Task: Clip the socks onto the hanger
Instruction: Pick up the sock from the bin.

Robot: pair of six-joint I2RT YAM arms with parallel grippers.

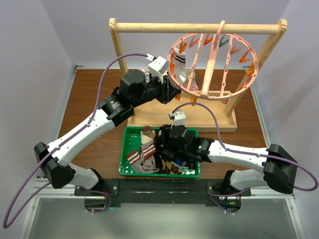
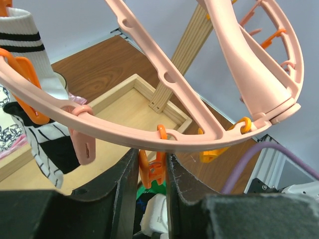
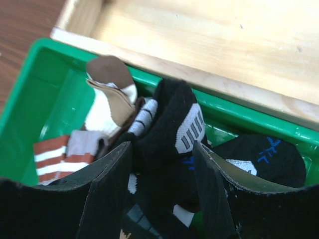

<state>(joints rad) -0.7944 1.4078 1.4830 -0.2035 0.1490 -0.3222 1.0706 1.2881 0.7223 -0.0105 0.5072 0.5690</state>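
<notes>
The pink hanger [image 1: 213, 64] is hanging by its hook from the top bar of the wooden rack [image 1: 199, 27] at the back of the desk [image 1: 89, 94], its ring tilting toward the arms. A white sock [image 1: 179, 63] with black stripes is dangling from a clip on the ring's left side.

The other socks [image 1: 147, 154] are lying in a heap in the green tray [image 1: 124, 149], which is sitting on the desk just in front of the rack's base. Among them, a black sock [image 3: 172, 124] with grey-white bars is bunching up in the middle. A brown-and-white sock [image 3: 107, 104] is lying beside it, toward the tray's far wall.

The left pincer [image 2: 152, 157] is reaching up under the ring's lower left rim. It is clenching an orange clip [image 2: 149, 172] that is hanging from the rim, with one finger pressing on each side of it.

The right pincer [image 3: 162, 149] is hovering low over the tray, released. Its fingers [image 3: 107, 189] are standing partly open on either side of the black sock, which is resting on the heap.
</notes>
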